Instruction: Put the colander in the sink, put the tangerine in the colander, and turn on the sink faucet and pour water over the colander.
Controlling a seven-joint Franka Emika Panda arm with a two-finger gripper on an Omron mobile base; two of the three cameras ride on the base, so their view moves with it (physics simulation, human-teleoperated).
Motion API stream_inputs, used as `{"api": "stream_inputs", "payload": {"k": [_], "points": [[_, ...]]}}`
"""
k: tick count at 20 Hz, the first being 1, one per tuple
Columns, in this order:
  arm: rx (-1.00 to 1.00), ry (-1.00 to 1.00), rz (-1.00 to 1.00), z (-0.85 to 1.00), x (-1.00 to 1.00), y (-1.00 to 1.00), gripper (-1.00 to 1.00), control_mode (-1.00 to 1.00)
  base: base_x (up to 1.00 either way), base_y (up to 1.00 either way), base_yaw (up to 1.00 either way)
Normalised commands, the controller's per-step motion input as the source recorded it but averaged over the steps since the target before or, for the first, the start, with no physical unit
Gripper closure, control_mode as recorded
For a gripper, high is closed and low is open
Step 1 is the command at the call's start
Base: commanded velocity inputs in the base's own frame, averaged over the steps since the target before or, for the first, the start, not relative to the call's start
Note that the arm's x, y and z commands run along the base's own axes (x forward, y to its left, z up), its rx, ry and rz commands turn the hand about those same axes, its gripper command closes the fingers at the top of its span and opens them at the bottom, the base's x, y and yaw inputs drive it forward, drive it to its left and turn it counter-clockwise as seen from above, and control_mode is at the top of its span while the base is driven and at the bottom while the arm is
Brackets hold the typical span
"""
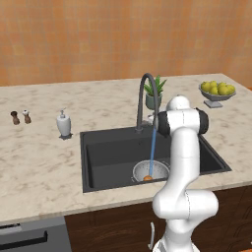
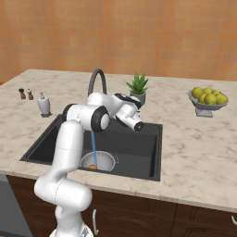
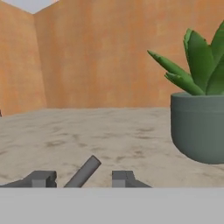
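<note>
The round silver-grey perforated metal colander (image 1: 151,172) sits in the matte black rectangular sink (image 1: 108,152) with the small orange tangerine (image 1: 147,178) inside, under water from the tall dark-grey gooseneck faucet (image 1: 146,96). My pincer (image 3: 83,178) is open around its slim lever (image 3: 83,172), gripping nothing, near the potted green succulent (image 3: 199,109) on the marble countertop (image 1: 39,157).

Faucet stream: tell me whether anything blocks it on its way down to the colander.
Nothing visible does. The blue stream falls clear from the faucet into the colander, landing by the tangerine in the sink.
</note>
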Motion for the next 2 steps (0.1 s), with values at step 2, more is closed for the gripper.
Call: {"api": "stream_inputs", "payload": {"k": [2], "points": [[-0.03,0.0,0.03,0.0,0.0,0.04,1.0,-1.0,0.0,0.0,0.0]]}}
